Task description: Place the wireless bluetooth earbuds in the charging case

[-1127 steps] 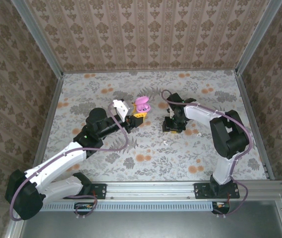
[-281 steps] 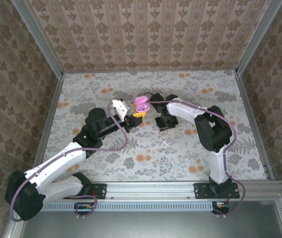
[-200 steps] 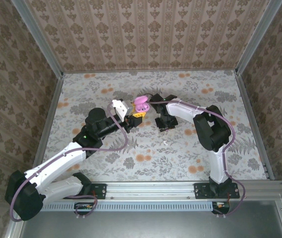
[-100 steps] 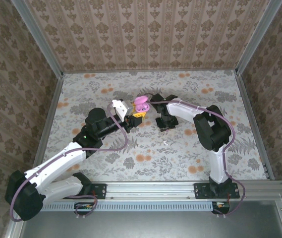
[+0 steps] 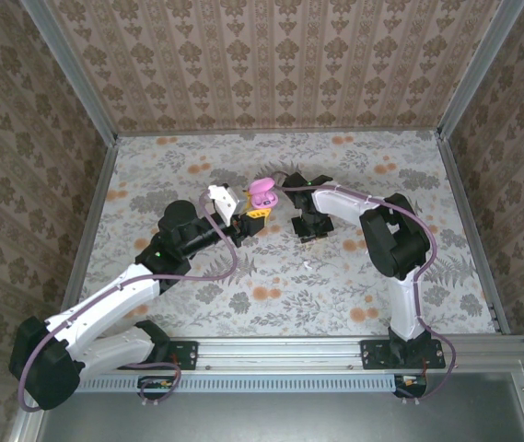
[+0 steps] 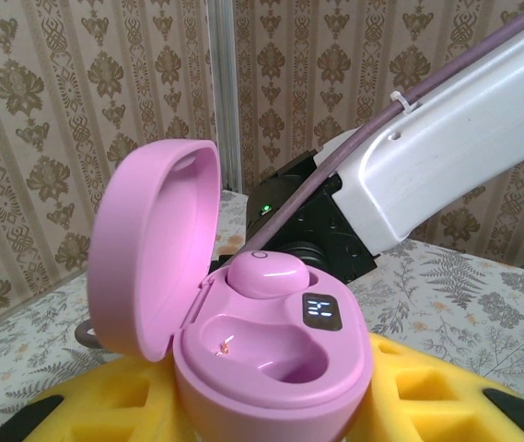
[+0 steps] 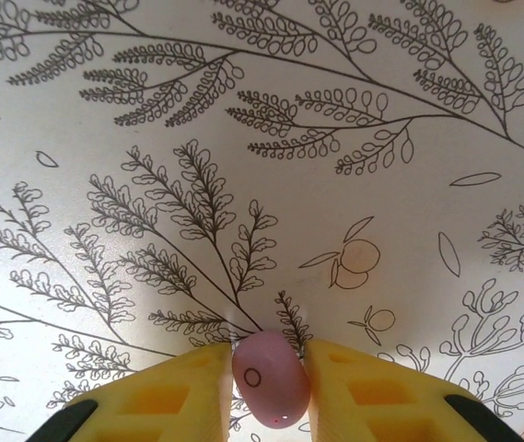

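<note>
Floral table (image 5: 335, 276), patterned walls (image 5: 271, 64). In open pink case (image 6: 271, 368), clamped in left gripper (image 5: 254, 221): one earbud (image 6: 266, 273) seated, other well bare. Pinched tight in right gripper (image 7: 271, 387): second earbud (image 7: 269, 373).

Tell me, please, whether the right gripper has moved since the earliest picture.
Yes: the right gripper has shifted slightly left, closer to the charging case.

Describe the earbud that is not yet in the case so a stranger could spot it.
Find the right gripper low over the floral tablecloth. Between its yellow pads sits a tiny glossy pink earbud with a small ring mark. Unlike its twin, seated in the open pink charging case, it is outside the case.
</note>
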`<state>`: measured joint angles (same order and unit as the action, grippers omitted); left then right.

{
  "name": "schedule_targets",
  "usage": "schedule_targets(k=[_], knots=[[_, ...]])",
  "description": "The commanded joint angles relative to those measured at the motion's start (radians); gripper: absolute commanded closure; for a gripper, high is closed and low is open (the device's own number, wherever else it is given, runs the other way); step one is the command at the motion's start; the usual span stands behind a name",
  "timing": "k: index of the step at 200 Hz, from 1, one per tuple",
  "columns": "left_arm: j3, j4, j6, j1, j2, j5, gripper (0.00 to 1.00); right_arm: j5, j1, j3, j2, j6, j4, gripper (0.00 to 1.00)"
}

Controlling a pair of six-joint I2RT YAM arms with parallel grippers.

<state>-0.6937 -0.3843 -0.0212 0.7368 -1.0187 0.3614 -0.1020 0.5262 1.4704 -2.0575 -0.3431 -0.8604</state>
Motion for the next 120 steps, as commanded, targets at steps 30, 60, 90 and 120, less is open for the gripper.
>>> schedule_targets(k=[30,60,90,120], knots=[[-0.003,-0.007,0.011,-0.010,0.015,-0.004,0.62,-0.021,-0.017,0.004,-0.037,0.017,0.002,0.76],[-0.005,-0.005,0.013,-0.011,0.015,-0.004,0.62,-0.013,-0.023,0.023,-0.046,0.030,-0.003,0.77],[-0.006,-0.006,0.012,-0.011,0.012,-0.005,0.62,0.004,-0.024,0.024,-0.026,0.029,0.004,0.77],[-0.007,-0.008,0.012,-0.010,0.007,-0.004,0.62,0.032,-0.029,-0.010,0.045,0.008,0.030,0.77]])
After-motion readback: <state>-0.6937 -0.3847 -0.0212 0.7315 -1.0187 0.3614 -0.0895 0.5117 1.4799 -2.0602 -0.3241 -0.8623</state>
